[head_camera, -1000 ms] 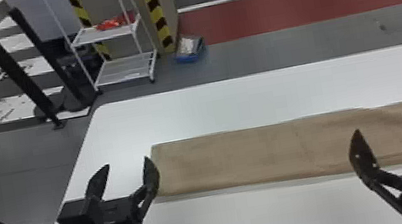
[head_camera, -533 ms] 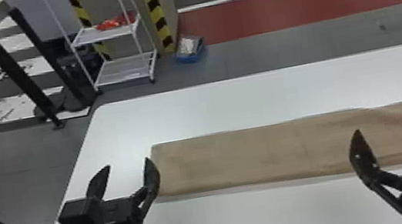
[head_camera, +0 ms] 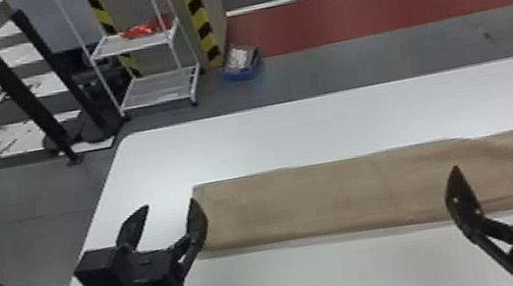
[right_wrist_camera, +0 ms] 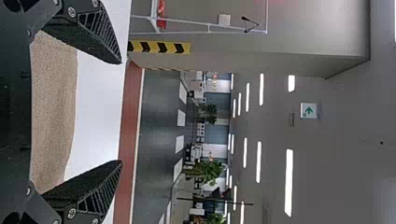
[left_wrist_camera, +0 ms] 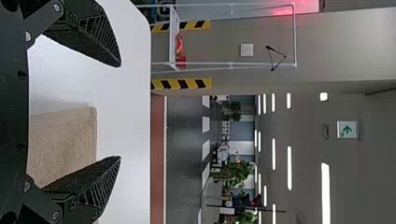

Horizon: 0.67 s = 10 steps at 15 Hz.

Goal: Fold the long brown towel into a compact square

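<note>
Head view showed a long brown towel (head_camera: 300,202) stretched flat across a white desk (head_camera: 318,129), with a gripper released near each part of it

The desk was the largest thing in sight, reaching out beneath both grippers and past them on the far side. Its left edge ran just outside the left gripper (head_camera: 170,203). Straight beyond that gripper, past the desk's far edge, a white wheeled rack (head_camera: 161,88) stood on the floor.

The towel lay as a long, unfolded strip. One short end was just beside the left gripper's inner finger, and from there the cloth ran rightward, behind the right gripper (head_camera: 493,157) and on out of view. Beyond the right gripper, its far edge was a little wavy and the cloth faintly rumpled.

Both grippers were released, their fingers spread wide and clasping no cloth. In the left wrist view, a towel corner showed through the gap of the left gripper (left_wrist_camera: 120,111); in the right wrist view, a stretch of towel and its edge showed through the gap of the right gripper (right_wrist_camera: 121,112).

Beyond the left gripper and to its right, a blue box (head_camera: 243,76) sat near the rack. Smaller, a red item (head_camera: 139,30) lay on the rack's upper shelf.
</note>
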Available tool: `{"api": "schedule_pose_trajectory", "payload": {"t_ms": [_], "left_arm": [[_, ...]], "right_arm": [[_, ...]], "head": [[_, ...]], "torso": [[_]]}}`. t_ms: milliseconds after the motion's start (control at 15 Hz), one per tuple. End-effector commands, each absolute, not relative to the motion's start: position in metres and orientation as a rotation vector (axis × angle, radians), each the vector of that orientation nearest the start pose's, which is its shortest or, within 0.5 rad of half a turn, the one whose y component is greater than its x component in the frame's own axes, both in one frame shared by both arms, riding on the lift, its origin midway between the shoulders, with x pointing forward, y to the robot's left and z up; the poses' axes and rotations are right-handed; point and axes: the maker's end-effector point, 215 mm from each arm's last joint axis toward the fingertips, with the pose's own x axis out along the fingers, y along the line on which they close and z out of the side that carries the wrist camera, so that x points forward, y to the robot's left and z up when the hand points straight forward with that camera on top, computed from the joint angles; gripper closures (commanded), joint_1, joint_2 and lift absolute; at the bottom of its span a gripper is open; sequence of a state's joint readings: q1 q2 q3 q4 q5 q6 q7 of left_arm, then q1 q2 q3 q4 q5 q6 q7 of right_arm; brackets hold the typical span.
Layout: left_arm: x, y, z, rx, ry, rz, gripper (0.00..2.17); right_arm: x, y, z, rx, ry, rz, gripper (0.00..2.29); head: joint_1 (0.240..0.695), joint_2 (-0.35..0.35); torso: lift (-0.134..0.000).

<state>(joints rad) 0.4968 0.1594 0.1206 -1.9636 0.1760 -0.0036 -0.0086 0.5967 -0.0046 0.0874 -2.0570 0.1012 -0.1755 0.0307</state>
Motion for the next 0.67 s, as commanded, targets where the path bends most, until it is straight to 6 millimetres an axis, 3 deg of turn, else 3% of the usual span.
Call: {"api": "schedule_pose_trajectory", "payload": {"t_ms": [0, 67, 400, 600], "left_arm": [[0.450, 0.309, -0.366, 0.015, 0.134, 0.012, 0.21], [0.453, 0.306, -0.364, 0.013, 0.146, -0.008, 0.21], [0.457, 0.313, -0.417, -0.133, 0.533, -0.094, 0.21], [0.461, 0.316, -0.422, -0.221, 0.647, -0.126, 0.21]], "right_arm": [[0.412, -0.170, -0.321, -0.051, -0.065, 0.116, 0.13], [0.412, -0.170, -0.322, -0.051, -0.064, 0.116, 0.13], [0.411, -0.172, -0.322, -0.053, -0.062, 0.112, 0.13], [0.410, -0.175, -0.321, -0.056, -0.063, 0.107, 0.13]], "head": [[0.695, 0.188], [0.695, 0.184], [0.695, 0.168], [0.695, 0.175]], "torso": [[-0.125], [-0.125], [-0.125], [-0.125]]}}
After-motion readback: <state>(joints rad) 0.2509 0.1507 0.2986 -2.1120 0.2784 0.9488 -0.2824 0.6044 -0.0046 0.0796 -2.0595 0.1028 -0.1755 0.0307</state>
